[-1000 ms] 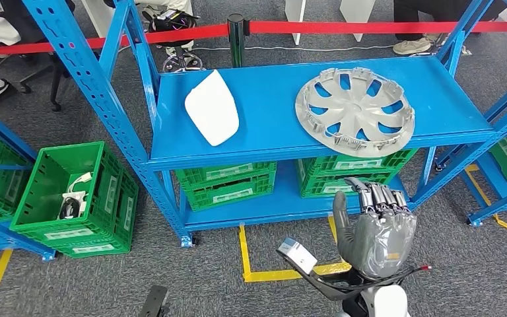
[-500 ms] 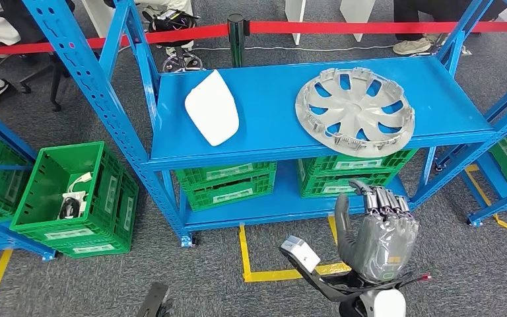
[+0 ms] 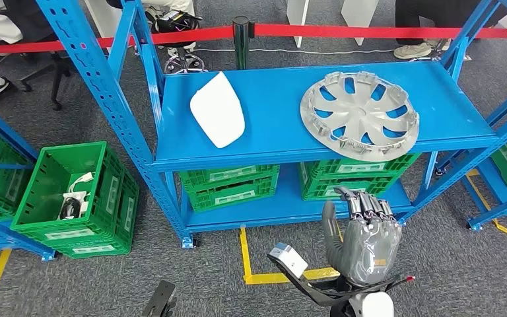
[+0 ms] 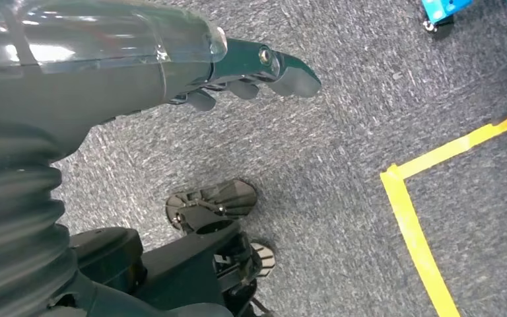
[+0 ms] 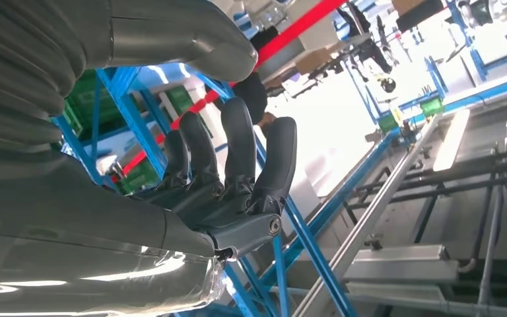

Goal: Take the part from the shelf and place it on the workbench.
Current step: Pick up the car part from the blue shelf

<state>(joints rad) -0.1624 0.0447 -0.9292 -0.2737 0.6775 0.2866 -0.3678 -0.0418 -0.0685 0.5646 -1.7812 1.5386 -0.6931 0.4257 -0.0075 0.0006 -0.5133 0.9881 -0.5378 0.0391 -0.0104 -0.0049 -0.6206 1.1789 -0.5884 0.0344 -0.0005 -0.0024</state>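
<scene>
The right hand (image 3: 363,241), fingers spread and empty, sits lower and nearer the body than a second ago, below the blue shelf (image 3: 270,142) where the silver wheel cover (image 3: 360,115) lies beside a white panel (image 3: 218,109). The left hand (image 4: 171,59) hangs over carpet, fingers loosely apart.

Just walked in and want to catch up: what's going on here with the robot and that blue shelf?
The robot faces a blue shelf whose top level holds a silver wheel cover and a white part. Its right hand is raised in front of the shelf, fingers apart, holding nothing. Its left hand hangs over the carpet, also holding nothing. Nothing has been picked up yet.
</scene>
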